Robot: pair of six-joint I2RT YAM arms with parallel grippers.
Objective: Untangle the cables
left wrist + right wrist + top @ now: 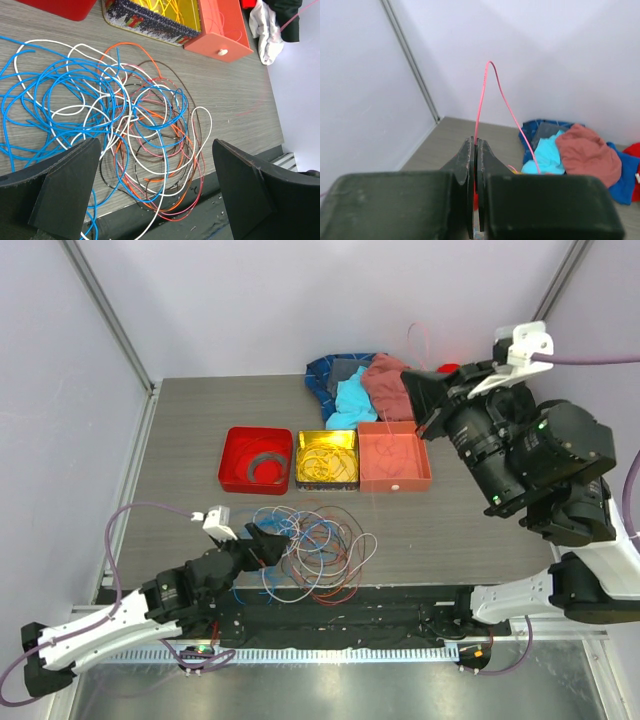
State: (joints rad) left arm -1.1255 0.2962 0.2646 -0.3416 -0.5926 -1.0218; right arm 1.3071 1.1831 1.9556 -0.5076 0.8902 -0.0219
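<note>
The cables (pixel 312 552) lie in a loose tangle of blue, white, orange, pink and brown loops near the table's front edge; the left wrist view shows the same cables (pixel 145 125) close up. My left gripper (pixel 263 545) hovers low at the tangle's left side, open, with nothing between its fingers (pixel 65 185). My right gripper (pixel 420 390) is raised high over the back right, shut on a thin pink cable (pixel 487 75). That pink cable arcs up from the tips and drops toward the trays.
Three square trays sit in a row behind the tangle: a red tray (pixel 232 455), a yellow tray (pixel 352 462) holding yellow and orange wires, and an orange tray (pixel 420 462). A heap of coloured clothes (pixel 360 385) lies at the back. Some loops hang over the table's front edge (pixel 165 205).
</note>
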